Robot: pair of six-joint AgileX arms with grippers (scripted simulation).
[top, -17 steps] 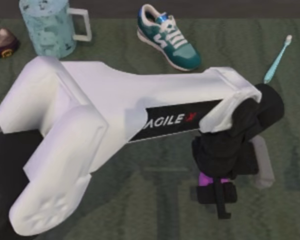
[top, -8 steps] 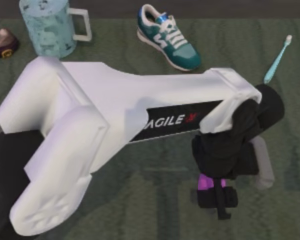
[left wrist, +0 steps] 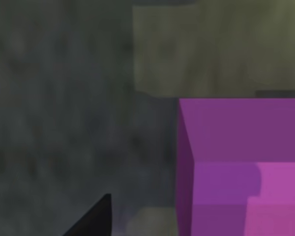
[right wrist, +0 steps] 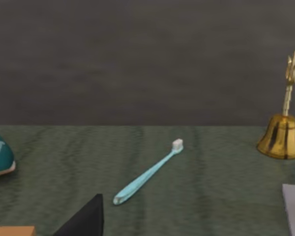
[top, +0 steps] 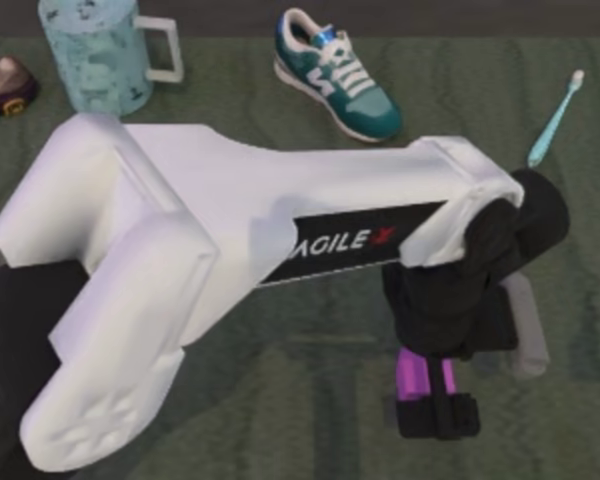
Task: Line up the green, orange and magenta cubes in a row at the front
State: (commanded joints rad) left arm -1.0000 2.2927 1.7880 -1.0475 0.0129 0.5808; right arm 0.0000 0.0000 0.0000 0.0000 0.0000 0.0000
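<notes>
The magenta cube (top: pixel 420 373) sits near the front, right of centre, and shows partly from under my left gripper (top: pixel 438 414). In the left wrist view the magenta cube (left wrist: pixel 241 167) fills the near side. One dark fingertip (left wrist: pixel 96 220) stands clear of it with a gap, so the left gripper is open. A corner of the orange cube (right wrist: pixel 10 231) shows in the right wrist view, beside my right gripper's one visible fingertip (right wrist: pixel 86 220); that gripper looks open and holds nothing. A pale boxy shape (top: pixel 525 322) juts out beside the left wrist; I cannot tell whether it is the green cube.
The left arm (top: pixel 230 230) spans the table's middle and hides much of it. At the back stand a light blue mug (top: pixel 95 50), a teal sneaker (top: pixel 335 75) and a dark toy car (top: pixel 2 85). A toothbrush (top: pixel 555 118) lies at the right. A gold bell (right wrist: pixel 281 137) stands farther right.
The left gripper has opened, one finger moving toward the front edge, and more of the magenta cube now shows behind it. Everything else is unchanged.
</notes>
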